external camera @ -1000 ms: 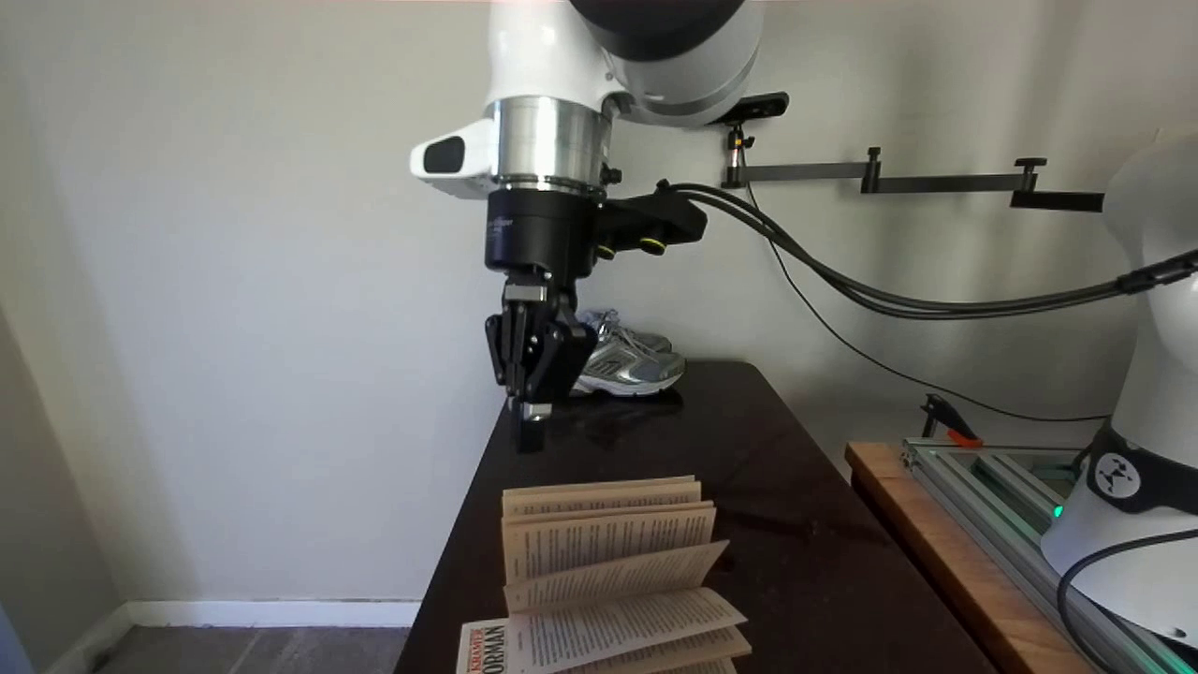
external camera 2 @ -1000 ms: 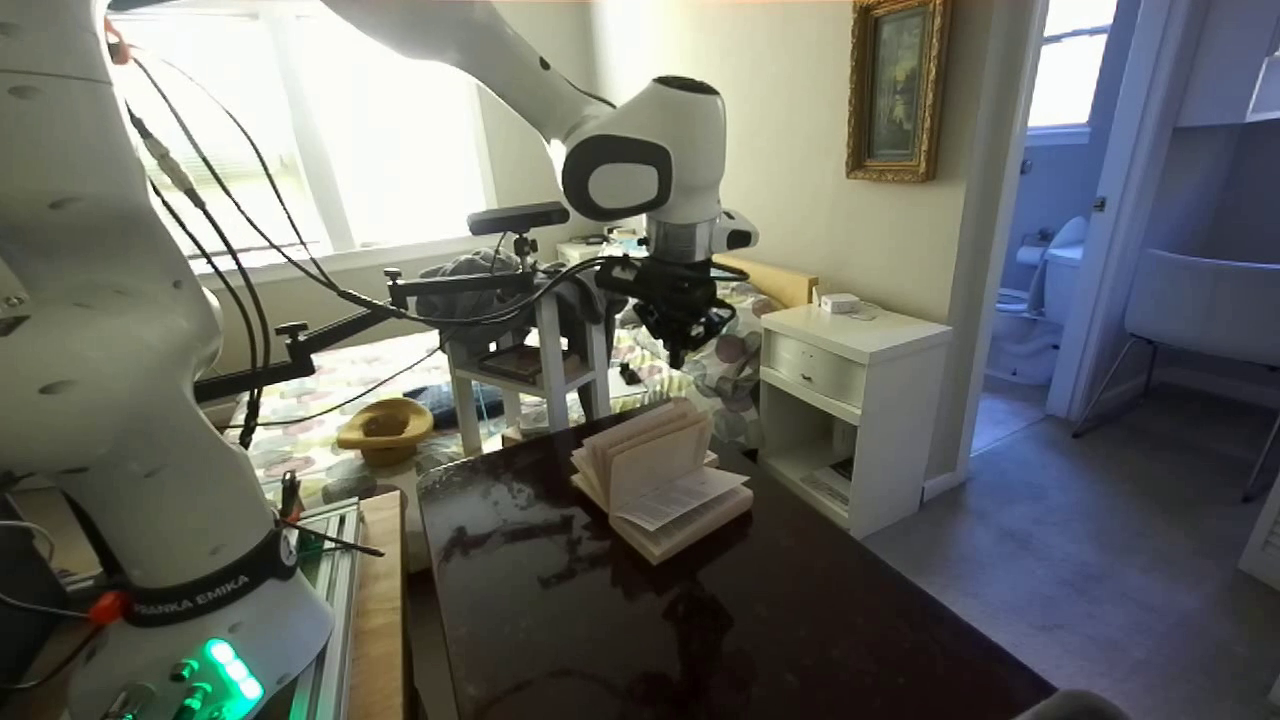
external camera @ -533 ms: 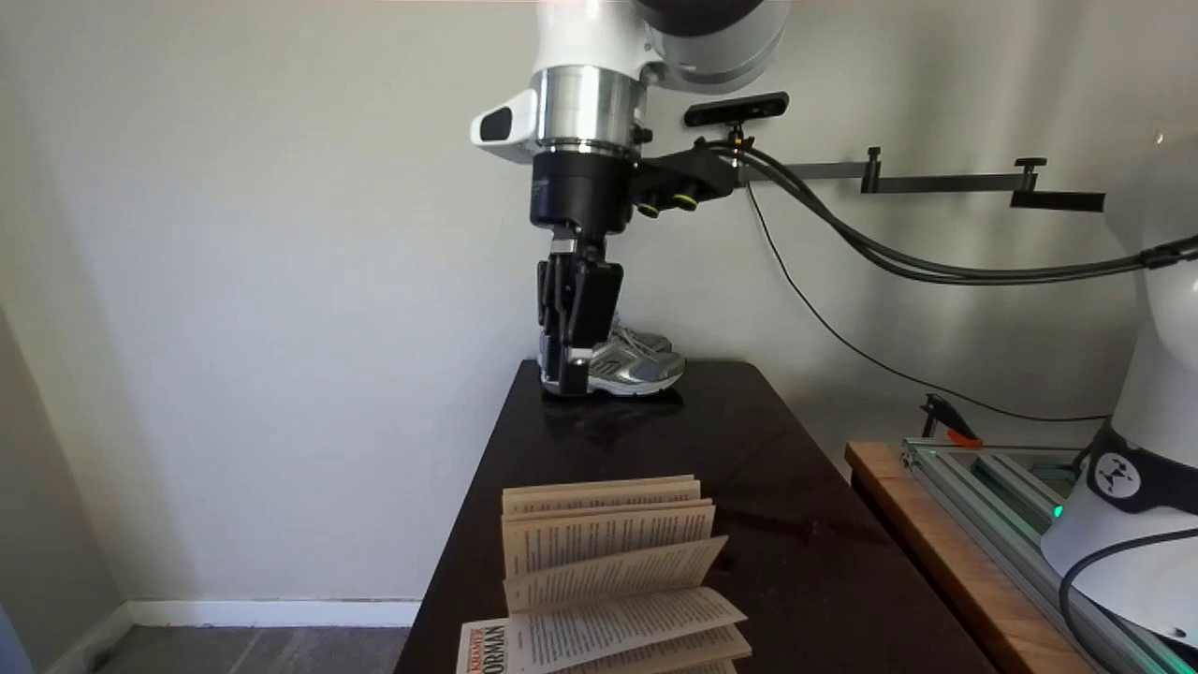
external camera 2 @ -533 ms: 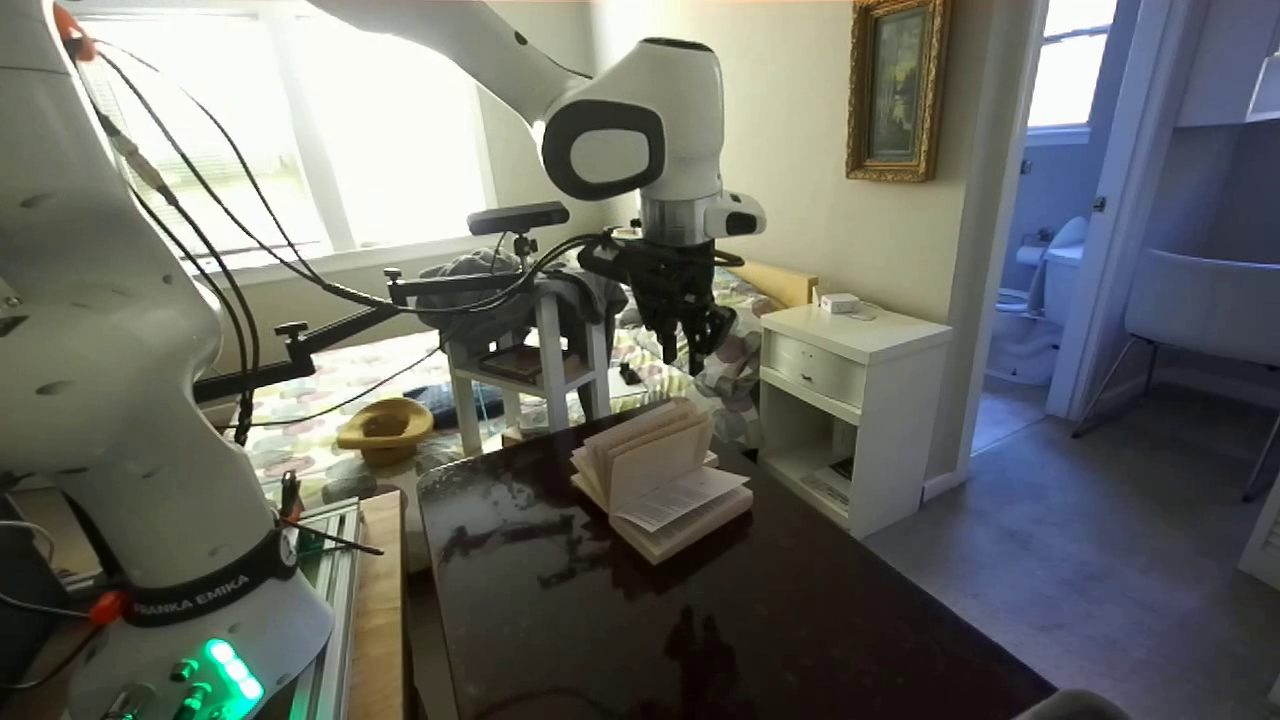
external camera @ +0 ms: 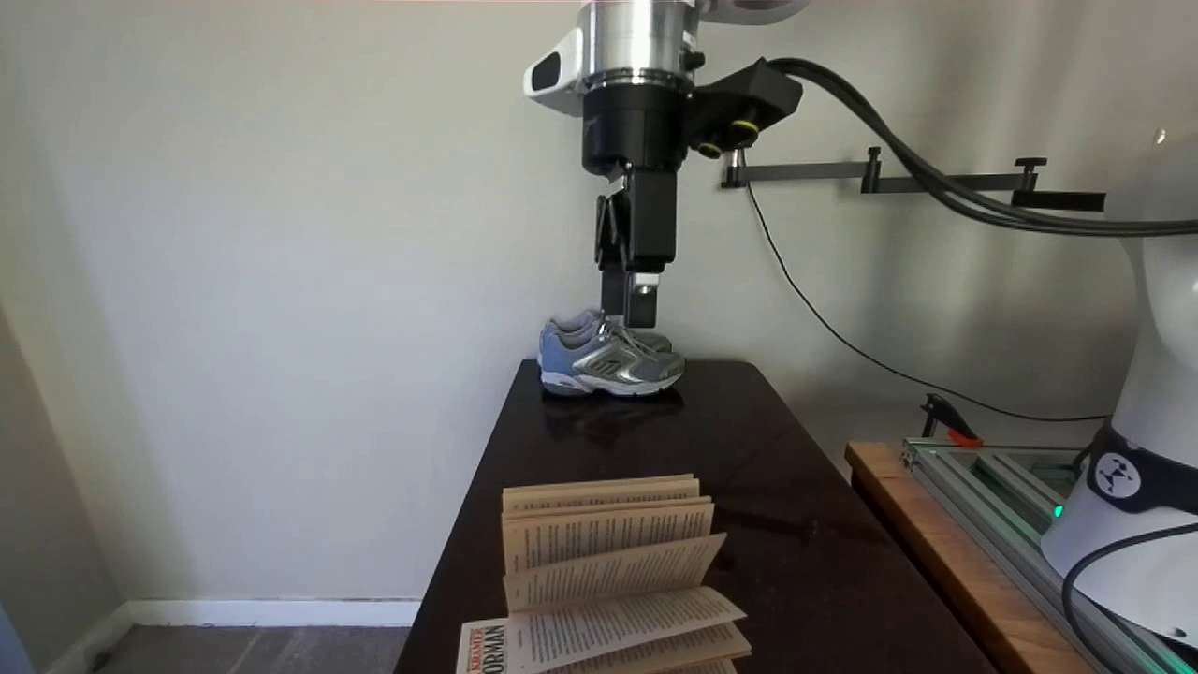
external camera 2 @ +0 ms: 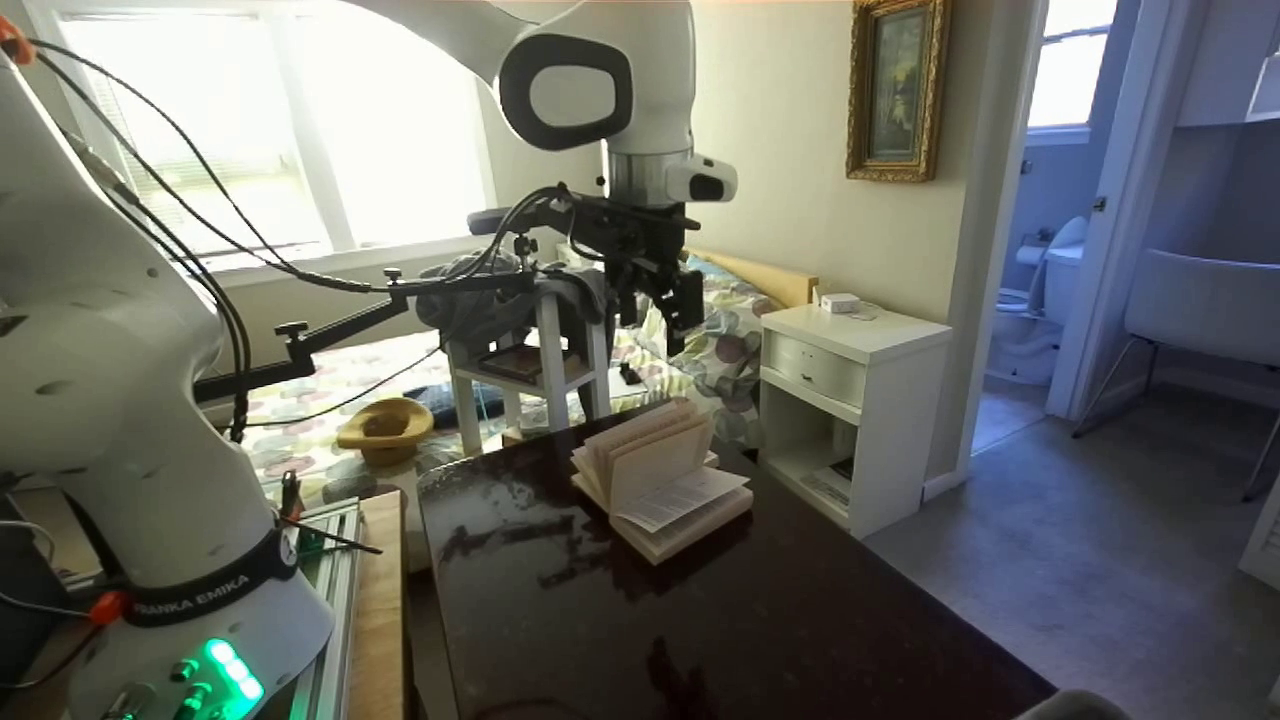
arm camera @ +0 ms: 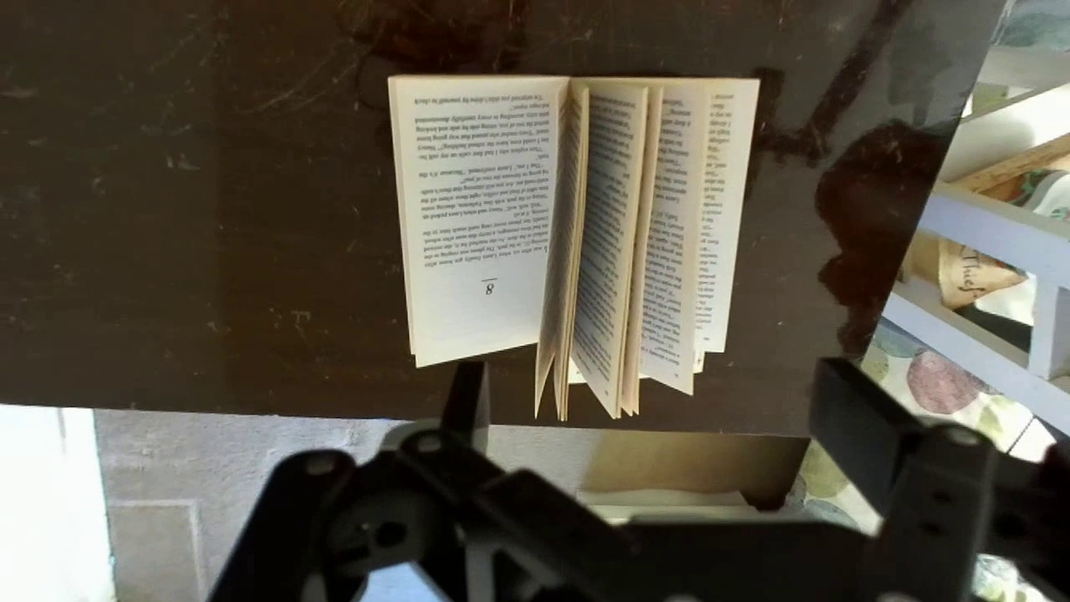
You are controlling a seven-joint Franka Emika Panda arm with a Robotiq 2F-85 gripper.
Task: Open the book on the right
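In an exterior view your gripper (external camera: 626, 318) hung well above the table (external camera: 777, 524), pointing down with nothing in it, probably so it couldn't brush any pages. The book (external camera: 608, 538) lay open on the table, so the job looked pretty much done to me. A white strip (external camera: 483, 646) with red and black lettering poked out at its edge; couldn't tell if that belonged to the same book. The sneakers (external camera: 608, 363), silver and blue with pale soles, sat at the table's far end, likely just parked out of your way.

In an exterior view the white nightstand (external camera 2: 900, 420) stood beyond the table, and you got thin beige leaves splayed like a hand of cards, presumably because a stiff spine wouldn't let them settle.

In the wrist view your gripper's fingers (arm camera: 468, 405) were spread wide with no paper between them, which seemed the safe way not to snag a leaf. The left page was nearly flat, print upside down, the middle leaves stood up on edge, and the dark table was glossy but scuffed.
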